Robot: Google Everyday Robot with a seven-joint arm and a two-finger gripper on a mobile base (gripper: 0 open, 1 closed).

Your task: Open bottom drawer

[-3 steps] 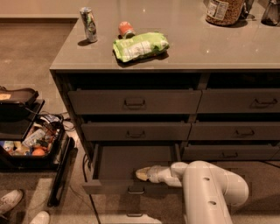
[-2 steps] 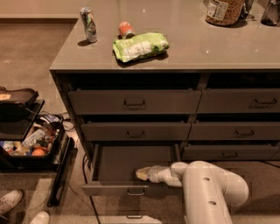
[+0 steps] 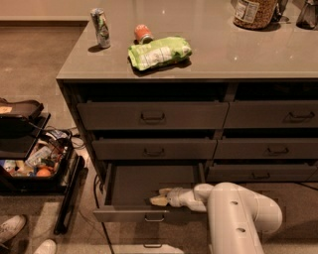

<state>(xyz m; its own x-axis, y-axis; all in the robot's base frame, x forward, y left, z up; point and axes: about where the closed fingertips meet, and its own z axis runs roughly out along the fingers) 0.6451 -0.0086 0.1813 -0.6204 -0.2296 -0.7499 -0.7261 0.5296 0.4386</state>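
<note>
loc: kitchen/breakrm | cues: countertop [image 3: 223, 54] w/ snack bag [image 3: 159, 52], can [image 3: 101, 28] | claw [image 3: 160, 196] in bottom drawer [image 3: 131, 214]

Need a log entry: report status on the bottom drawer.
Pincer inside bottom drawer, behind its front. Drawer pulled partly out. Black bin on floor, well aside.

I see the grey counter [image 3: 223, 54] carrying an upright can [image 3: 101, 28], a red can [image 3: 143, 33] on its side, a green bag [image 3: 159, 52] and a jar [image 3: 254, 11], my pincer [image 3: 162, 196] inside the open bottom drawer [image 3: 136, 182].

Bulky rounded white arm [image 3: 241, 213], two small dark dots, tan-ended tool [image 3: 160, 196] over bottom drawer [image 3: 124, 215]
</note>
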